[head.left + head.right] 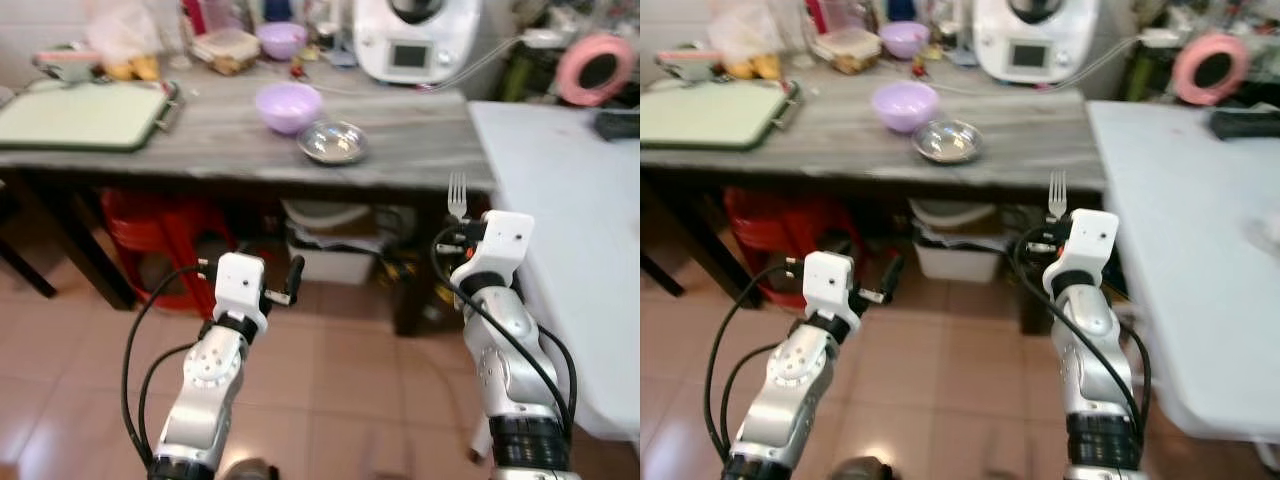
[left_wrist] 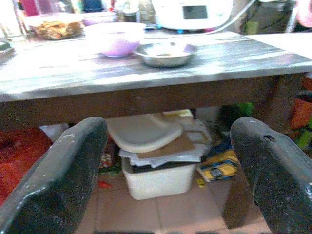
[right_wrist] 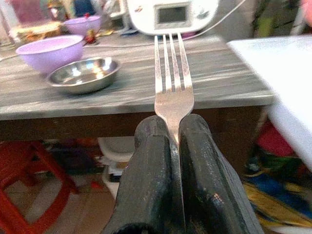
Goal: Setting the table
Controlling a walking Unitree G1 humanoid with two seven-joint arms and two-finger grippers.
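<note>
- Right claw (image 3: pixel 170 146): clenched on the fork (image 3: pixel 171 78), tines pointing up and clear of the worktop (image 1: pixel 420 140), a carrying hold suited to transport.
- Left claw (image 2: pixel 170 165): released, fingers spread wide, holding nothing, above worktop level.
- Steel bowl (image 1: pixel 333 141) sits just beside the purple bowl (image 1: pixel 288 106), near the front edge; fork placement not yet made.
</note>
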